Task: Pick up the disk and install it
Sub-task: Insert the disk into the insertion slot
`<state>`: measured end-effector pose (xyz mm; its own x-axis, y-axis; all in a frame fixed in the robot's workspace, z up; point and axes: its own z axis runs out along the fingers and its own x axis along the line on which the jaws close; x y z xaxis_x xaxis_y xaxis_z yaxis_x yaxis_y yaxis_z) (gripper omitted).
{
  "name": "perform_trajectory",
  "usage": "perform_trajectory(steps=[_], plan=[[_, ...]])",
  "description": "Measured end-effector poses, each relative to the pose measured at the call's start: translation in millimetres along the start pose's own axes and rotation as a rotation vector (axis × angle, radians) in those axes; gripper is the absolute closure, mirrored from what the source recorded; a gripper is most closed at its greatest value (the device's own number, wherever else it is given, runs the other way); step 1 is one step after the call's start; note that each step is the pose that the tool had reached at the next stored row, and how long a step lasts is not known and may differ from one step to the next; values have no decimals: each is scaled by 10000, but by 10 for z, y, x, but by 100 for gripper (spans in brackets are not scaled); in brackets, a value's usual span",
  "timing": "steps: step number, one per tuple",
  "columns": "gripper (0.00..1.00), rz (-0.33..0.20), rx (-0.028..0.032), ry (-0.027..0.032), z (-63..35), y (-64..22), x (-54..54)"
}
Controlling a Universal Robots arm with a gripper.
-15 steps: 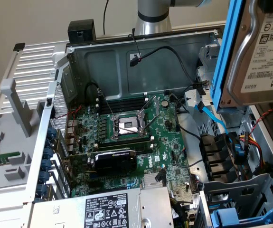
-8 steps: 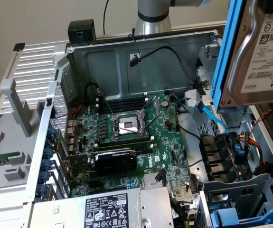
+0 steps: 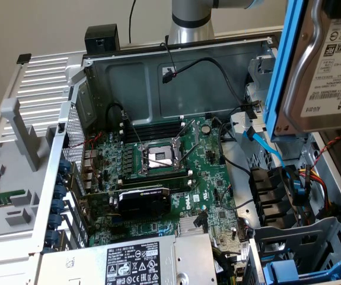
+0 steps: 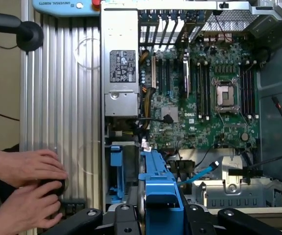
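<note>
The disk (image 3: 321, 65), clipped in its blue carrier (image 3: 284, 65), hangs tilted in the air over the open case (image 3: 158, 77), at the exterior view's right and above the drive cage (image 3: 303, 237). The gripper (image 4: 160, 218) holds it by the carrier, jaws partway closed. The pick-up looks done and installing is in hand. I judge that seating it calls for squaring the carrier with a free slot while clearing the loose cables (image 3: 315, 178).
</note>
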<state>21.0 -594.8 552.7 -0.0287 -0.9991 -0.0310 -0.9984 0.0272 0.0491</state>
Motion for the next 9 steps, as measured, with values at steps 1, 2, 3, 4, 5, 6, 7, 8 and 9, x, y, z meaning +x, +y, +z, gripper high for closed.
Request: perform_trajectory(steps=[1,2,3,4,5,6,7,8,9], plan=[[63,3,0,-10,4,0,0],[63,5,-1,-20,9,0,0],[63,6,-2,-57,13,1,2],[63,4,-4,-132,17,0,10],[63,2,-7,-213,20,-1,28],[63,1,-8,-281,26,-2,50],[63,4,-8,-306,30,-3,76],[63,9,-8,-313,39,-3,92],[63,9,-8,-312,43,-4,108]])
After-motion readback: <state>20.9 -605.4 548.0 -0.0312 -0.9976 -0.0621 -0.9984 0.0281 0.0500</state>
